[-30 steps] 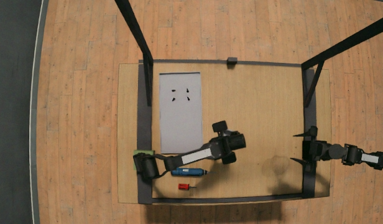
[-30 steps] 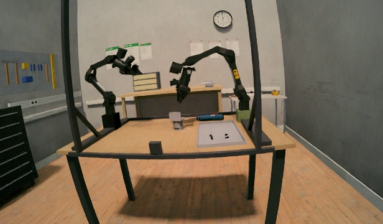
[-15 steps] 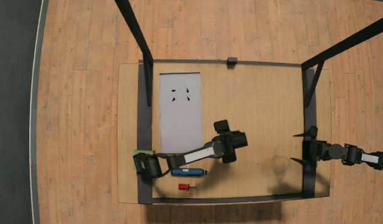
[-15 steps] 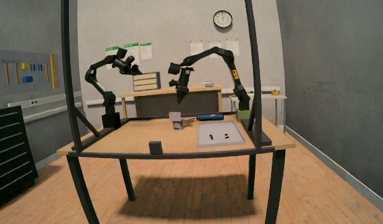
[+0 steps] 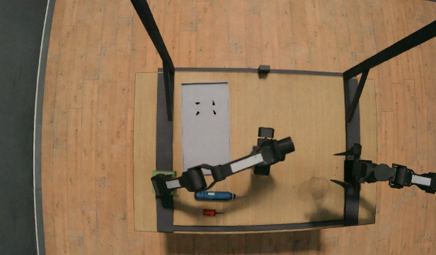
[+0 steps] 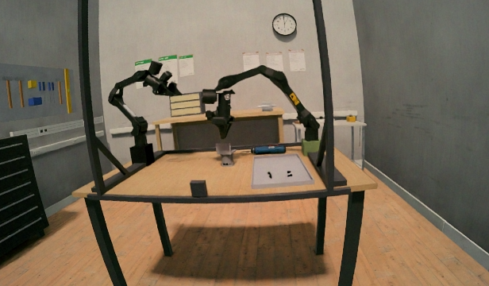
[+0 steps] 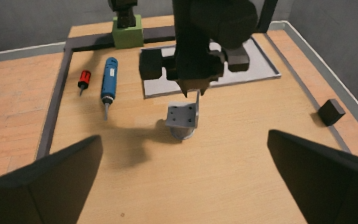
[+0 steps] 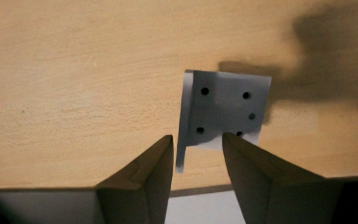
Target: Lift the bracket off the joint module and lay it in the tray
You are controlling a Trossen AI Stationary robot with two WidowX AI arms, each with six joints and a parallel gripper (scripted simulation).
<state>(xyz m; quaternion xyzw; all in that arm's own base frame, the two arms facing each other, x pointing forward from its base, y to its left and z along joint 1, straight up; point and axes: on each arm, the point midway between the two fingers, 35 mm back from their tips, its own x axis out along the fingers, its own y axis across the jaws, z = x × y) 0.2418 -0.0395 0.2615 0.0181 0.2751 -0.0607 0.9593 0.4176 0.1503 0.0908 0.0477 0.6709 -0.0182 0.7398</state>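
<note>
The grey L-shaped bracket (image 7: 182, 116) sits on the short grey joint module (image 7: 182, 132), which stands upright at mid-table; both also show in the front view, bracket (image 6: 225, 150) above module (image 6: 227, 160). My right gripper (image 7: 193, 95) points straight down, just above the bracket's upright flange. In the right wrist view its fingers are narrowed with a gap, above the bracket (image 8: 225, 110), with nothing between them. My left gripper (image 5: 345, 168) is wide open and empty, raised high near the table's edge. The grey tray (image 5: 204, 125) lies flat beside the module.
Several small black screws (image 5: 205, 108) lie in the tray. A blue screwdriver (image 5: 214, 195) and a small red tool (image 5: 209, 212) lie near the right arm's green base (image 5: 163, 177). A black cube (image 5: 264, 69) sits at the table's edge. Black frame posts stand at the corners.
</note>
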